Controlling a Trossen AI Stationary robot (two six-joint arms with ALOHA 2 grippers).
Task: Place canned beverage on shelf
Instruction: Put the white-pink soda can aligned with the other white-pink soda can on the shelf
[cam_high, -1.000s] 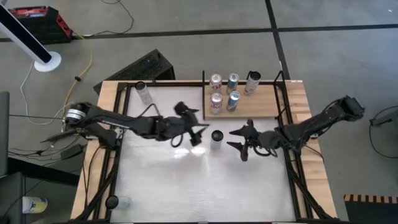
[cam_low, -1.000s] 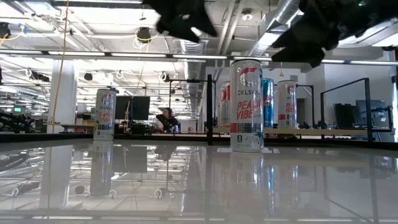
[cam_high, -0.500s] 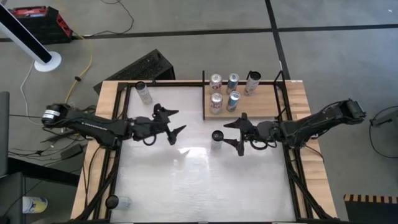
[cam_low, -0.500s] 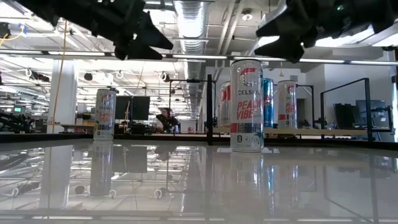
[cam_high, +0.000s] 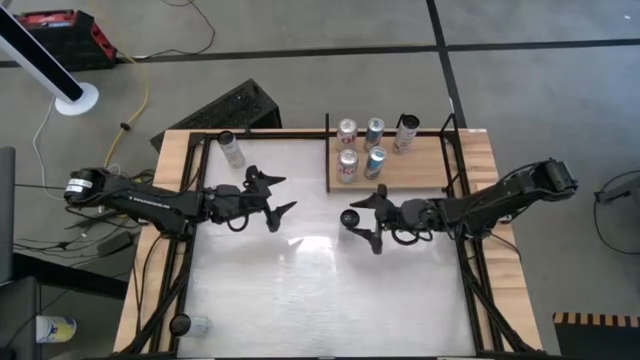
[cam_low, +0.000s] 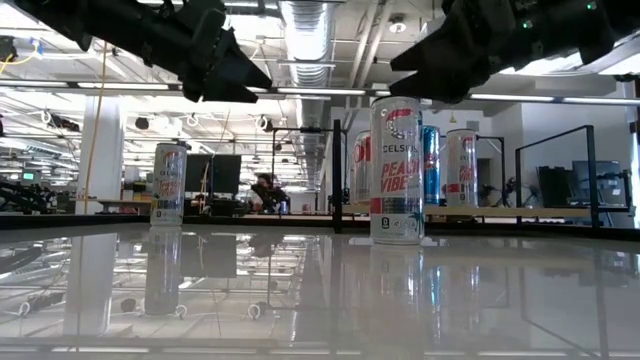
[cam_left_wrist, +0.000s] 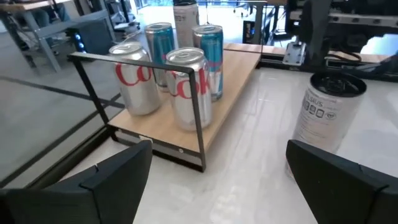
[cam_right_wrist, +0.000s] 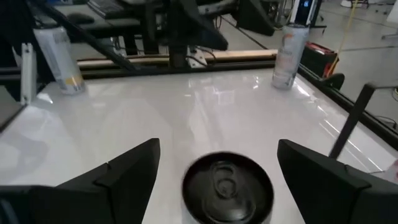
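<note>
From overhead, the right claw (cam_high: 360, 220) sits over the middle of the white tabletop (cam_high: 300, 290) with its fingers spread wide on either side of the dark-topped can (cam_high: 349, 218), not squeezing it. The shelf (cam_high: 420, 172) lies at the far right part of the tabletop, just beyond that can, and carries five cans (cam_high: 347, 165). The left claw (cam_high: 275, 196) hangs over the tabletop's left-middle, also wide open, holding nothing. Another can (cam_high: 232, 150) stands alone near the far left corner.

Low camera: the Celsius can (cam_low: 396, 170) stands upright on the glossy tabletop, with the right claw's dark fingers (cam_low: 440, 60) above it. The lone can (cam_low: 169, 184) is off to the side, shelf cans behind.

Left wrist cam: shelf (cam_left_wrist: 230, 87) with Coke cans (cam_left_wrist: 186, 87) inside its black rail, and the Celsius can (cam_left_wrist: 328, 109) beside it on the tabletop.

Right wrist cam: can top (cam_right_wrist: 227, 186) right between the open fingers (cam_right_wrist: 124, 174), apart from both.
</note>
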